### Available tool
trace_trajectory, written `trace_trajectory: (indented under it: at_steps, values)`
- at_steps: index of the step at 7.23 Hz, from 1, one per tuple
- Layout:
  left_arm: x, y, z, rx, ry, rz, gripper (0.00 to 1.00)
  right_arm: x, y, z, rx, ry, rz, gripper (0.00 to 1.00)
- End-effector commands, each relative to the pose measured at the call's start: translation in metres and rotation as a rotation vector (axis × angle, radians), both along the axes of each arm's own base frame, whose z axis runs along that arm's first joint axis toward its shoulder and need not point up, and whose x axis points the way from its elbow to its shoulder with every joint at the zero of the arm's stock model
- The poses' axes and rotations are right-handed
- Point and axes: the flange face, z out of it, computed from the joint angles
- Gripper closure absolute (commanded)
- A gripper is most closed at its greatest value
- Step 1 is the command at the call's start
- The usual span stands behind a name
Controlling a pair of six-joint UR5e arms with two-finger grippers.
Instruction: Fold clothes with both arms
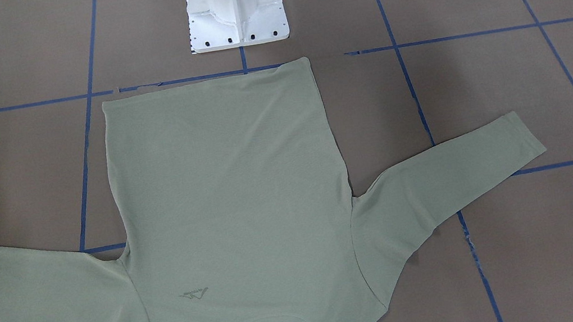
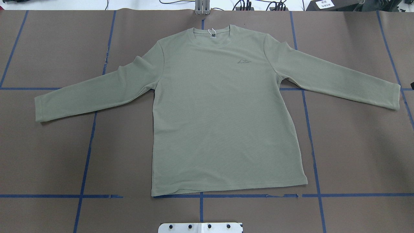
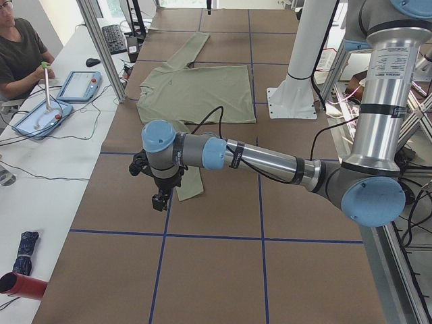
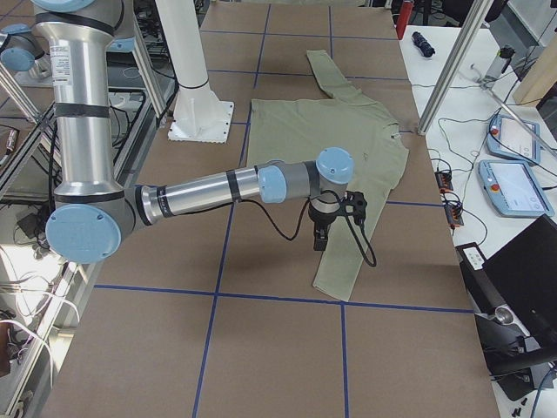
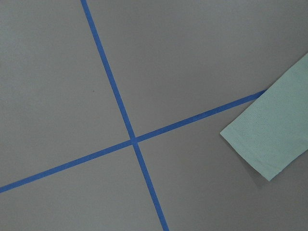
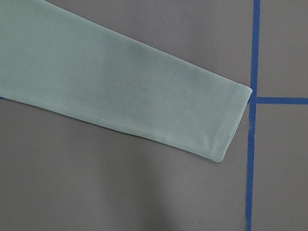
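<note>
- Brown table (image 2: 48, 155) covering crossed by blue tape lines (image 2: 86, 152) fills the scene, and we see a white base (image 1: 235, 9) standing at the robot's side of it.
- We find the green long-sleeved shirt (image 2: 223, 113) lying flat and face up in the middle of the table. Both sleeves are spread out to the sides, the hem lies towards the base, and the neck with its white tag (image 2: 212, 32) lies at the far edge.
- We see the left gripper (image 3: 159, 200) hanging above the table just beside the cuff (image 5: 269, 139) of the sleeve on the robot's left. We cannot tell how its jaws stand.
- We see the right gripper (image 4: 319, 239) hanging over the other sleeve (image 6: 120, 82) near its end, and again we cannot tell whether it is open or closed.
- We also see a person (image 3: 20, 54) sitting at a white desk beside the table.
</note>
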Motion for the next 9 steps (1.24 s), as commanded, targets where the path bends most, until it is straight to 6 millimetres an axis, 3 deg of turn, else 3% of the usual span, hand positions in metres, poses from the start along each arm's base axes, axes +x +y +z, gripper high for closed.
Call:
trace_trajectory:
  at_steps: [1,4,7,9]
  values:
    - [0.0,0.0,-0.004,0.014,0.001,0.004,0.0,0.0,0.0,-0.001,0.003,0.0,0.001,0.0]
    - [0.0,0.006,-0.003,0.01,0.001,0.004,0.0,0.0,0.001,-0.002,0.003,-0.005,-0.001,0.0]
    - [0.0,0.017,0.01,-0.01,0.003,0.003,0.0,-0.001,0.005,-0.006,0.004,-0.028,-0.006,0.0]
    - [0.002,0.016,0.017,-0.024,0.003,0.004,0.0,-0.001,0.005,0.026,-0.058,-0.015,-0.005,0.0]
